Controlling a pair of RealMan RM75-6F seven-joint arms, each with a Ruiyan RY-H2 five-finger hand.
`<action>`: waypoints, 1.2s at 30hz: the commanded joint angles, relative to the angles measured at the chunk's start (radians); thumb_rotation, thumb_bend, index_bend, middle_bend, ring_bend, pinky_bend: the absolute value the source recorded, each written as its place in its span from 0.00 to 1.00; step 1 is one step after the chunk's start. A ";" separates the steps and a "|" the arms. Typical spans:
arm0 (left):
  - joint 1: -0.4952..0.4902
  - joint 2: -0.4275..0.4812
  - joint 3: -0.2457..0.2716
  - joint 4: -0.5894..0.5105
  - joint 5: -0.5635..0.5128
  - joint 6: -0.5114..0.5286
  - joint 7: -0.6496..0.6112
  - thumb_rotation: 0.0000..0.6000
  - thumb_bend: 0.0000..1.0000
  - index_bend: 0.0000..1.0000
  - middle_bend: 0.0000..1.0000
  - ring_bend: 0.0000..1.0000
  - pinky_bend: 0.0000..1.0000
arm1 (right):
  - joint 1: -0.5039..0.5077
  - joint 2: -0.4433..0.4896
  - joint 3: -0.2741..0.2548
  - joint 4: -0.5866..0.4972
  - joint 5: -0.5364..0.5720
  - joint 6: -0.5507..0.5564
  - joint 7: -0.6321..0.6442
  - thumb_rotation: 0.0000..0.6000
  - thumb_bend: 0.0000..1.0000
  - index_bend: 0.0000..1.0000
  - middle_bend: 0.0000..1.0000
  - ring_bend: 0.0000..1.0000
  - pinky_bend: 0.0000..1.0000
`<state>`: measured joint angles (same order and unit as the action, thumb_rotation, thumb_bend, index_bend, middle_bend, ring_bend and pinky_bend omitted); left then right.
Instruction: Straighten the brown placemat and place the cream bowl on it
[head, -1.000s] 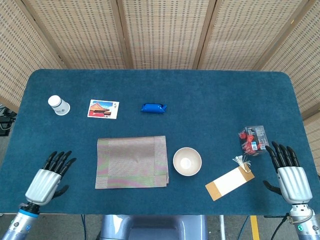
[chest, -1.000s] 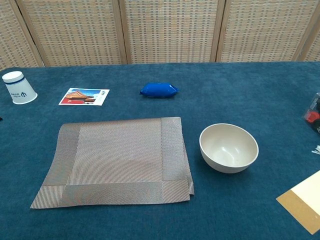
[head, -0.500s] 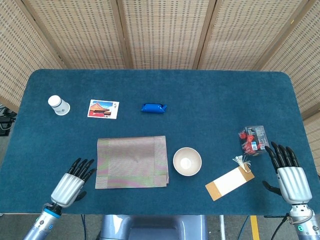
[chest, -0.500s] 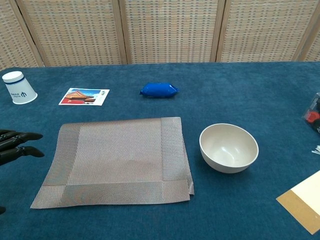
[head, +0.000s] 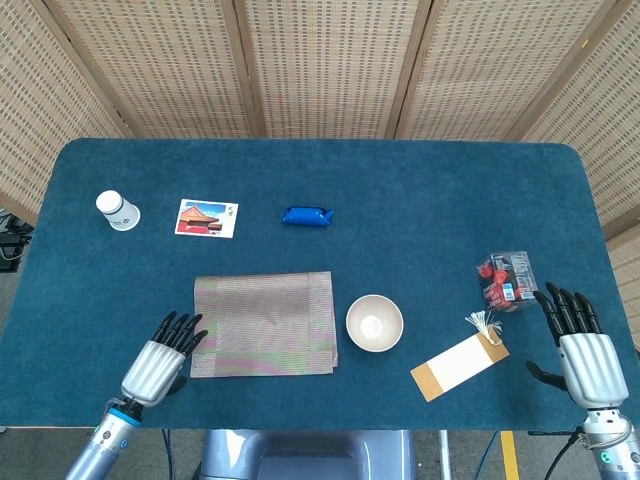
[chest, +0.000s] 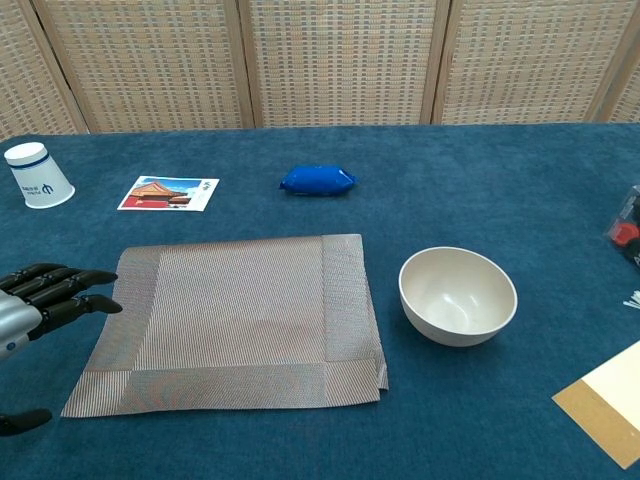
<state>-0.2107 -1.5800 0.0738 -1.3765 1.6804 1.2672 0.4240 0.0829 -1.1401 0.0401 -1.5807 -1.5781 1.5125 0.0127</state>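
The brown placemat (head: 264, 324) (chest: 235, 320) lies flat near the table's front, slightly askew, with its front right corner curled. Just right of it stands the cream bowl (head: 374, 323) (chest: 458, 296), upright and empty. My left hand (head: 160, 362) (chest: 40, 296) hovers at the mat's front left corner, fingers spread and pointing toward the mat, holding nothing. My right hand (head: 580, 350) stays at the front right edge of the table, fingers apart and empty, far from the bowl; the chest view does not show it.
A white paper cup (head: 117, 210), a postcard (head: 207, 218) and a blue packet (head: 307, 215) lie behind the mat. A tan bookmark with a tassel (head: 459, 364) and a clear box of red items (head: 506, 278) sit right of the bowl.
My left hand has moved right and nearer, from the table's left edge to the mat's front left corner. The right hand, mat and bowl have hardly shifted.
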 joint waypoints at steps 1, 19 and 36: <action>-0.003 -0.004 -0.001 0.003 -0.005 -0.004 0.006 1.00 0.18 0.14 0.00 0.00 0.00 | 0.000 0.003 0.002 -0.001 0.002 0.001 0.007 1.00 0.07 0.07 0.00 0.00 0.00; -0.011 -0.023 0.018 0.034 -0.013 -0.005 0.036 1.00 0.19 0.15 0.00 0.00 0.00 | 0.000 0.017 0.003 -0.016 0.013 -0.010 0.046 1.00 0.07 0.07 0.00 0.00 0.00; -0.024 -0.082 0.013 0.090 0.001 0.020 0.061 1.00 0.37 0.27 0.00 0.00 0.00 | 0.000 0.028 0.000 -0.015 -0.003 -0.003 0.094 1.00 0.06 0.07 0.00 0.00 0.00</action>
<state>-0.2342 -1.6621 0.0866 -1.2863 1.6815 1.2872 0.4851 0.0827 -1.1125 0.0406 -1.5953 -1.5801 1.5099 0.1058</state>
